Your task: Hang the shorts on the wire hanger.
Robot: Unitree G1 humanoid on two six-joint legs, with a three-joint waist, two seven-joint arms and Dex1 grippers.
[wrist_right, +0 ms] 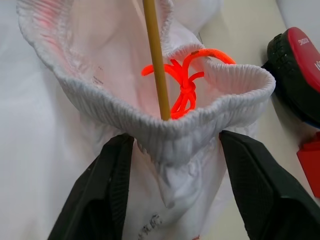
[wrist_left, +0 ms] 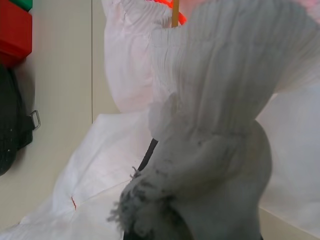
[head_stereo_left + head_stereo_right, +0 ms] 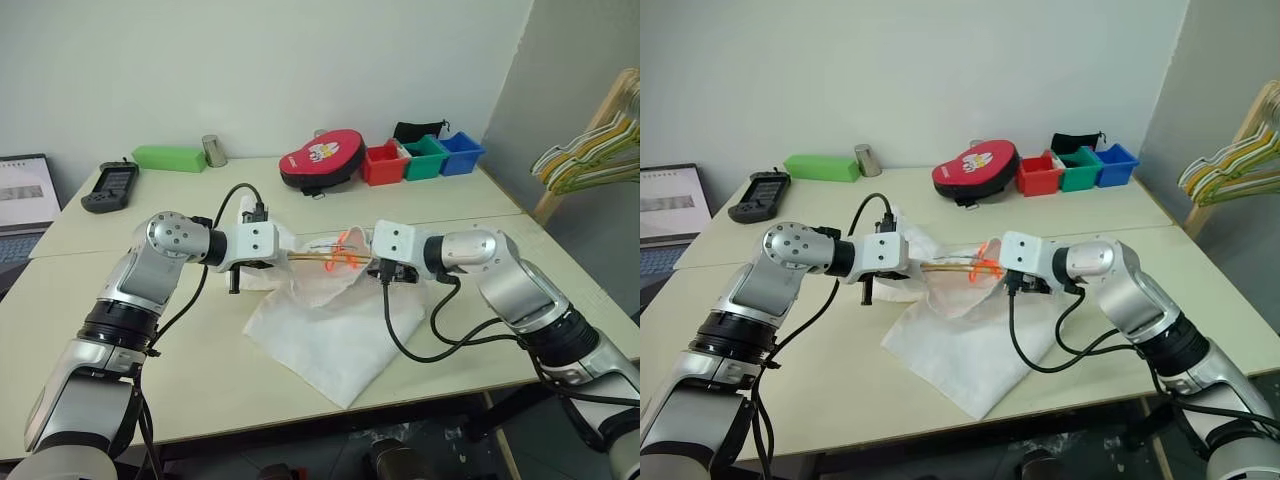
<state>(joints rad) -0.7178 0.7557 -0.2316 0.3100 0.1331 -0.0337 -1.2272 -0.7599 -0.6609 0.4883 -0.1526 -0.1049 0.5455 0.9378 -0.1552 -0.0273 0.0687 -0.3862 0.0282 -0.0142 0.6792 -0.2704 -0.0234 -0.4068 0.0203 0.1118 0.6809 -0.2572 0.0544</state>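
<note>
Left eye view: shorts (image 3: 335,330) mid-table toward near edge, wire hanger (image 3: 318,257) partly inside waistband, not hung; left wrist view: left gripper (image 3: 262,252) clamped on waistband; right wrist view: right gripper (image 1: 172,165) spread, straddling hem, unclamped.

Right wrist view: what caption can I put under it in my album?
Open right gripper around the white shorts' waistband, yellow wire hanger poking inside.
</note>
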